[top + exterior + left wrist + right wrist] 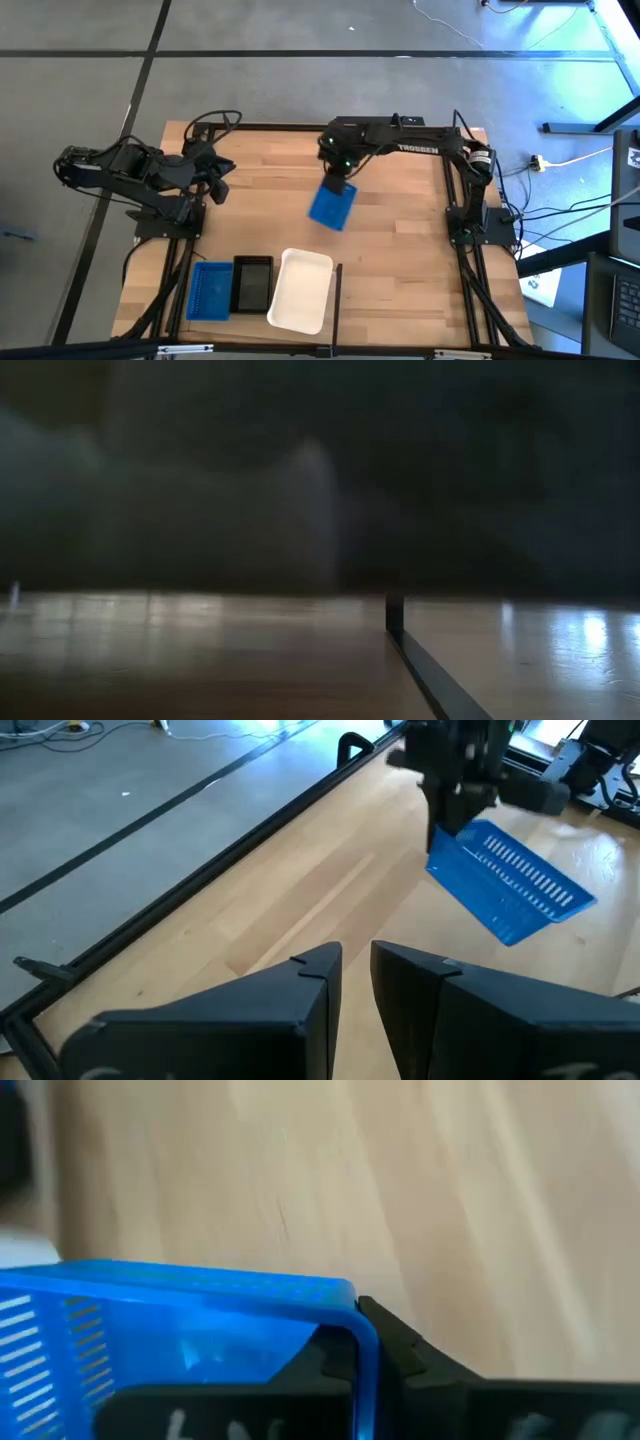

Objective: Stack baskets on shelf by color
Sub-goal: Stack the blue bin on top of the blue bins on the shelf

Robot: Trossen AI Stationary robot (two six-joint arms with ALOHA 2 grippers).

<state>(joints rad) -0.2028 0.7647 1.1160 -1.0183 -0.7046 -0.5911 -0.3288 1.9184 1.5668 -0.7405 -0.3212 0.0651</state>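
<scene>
High view: right gripper (338,185) sits at frame centre, upper half, over the shelf (400,270), its jaws closed on the rim of a blue slotted basket (332,207). The basket hangs tilted below the gripper, apart from the three stacks along the lower edge of the frame: a blue stack (209,290) at left, a black stack (252,284) just beside it, and a white basket stack (300,290) to the right of that. How many baskets each stack holds cannot be told from above; nothing shows inside them.

Left wrist view adds what the top view lacks: the held basket (510,885) is clear of the wood, slotted bottom facing the camera, upper right of frame. Left gripper (357,960) is slightly parted, holding nothing.

Right wrist view: two dark fingers pinching the blue rim (250,1295).

Low view: mostly dark; only the plank surface and a black rail (425,670) at lower centre are readable.
</scene>
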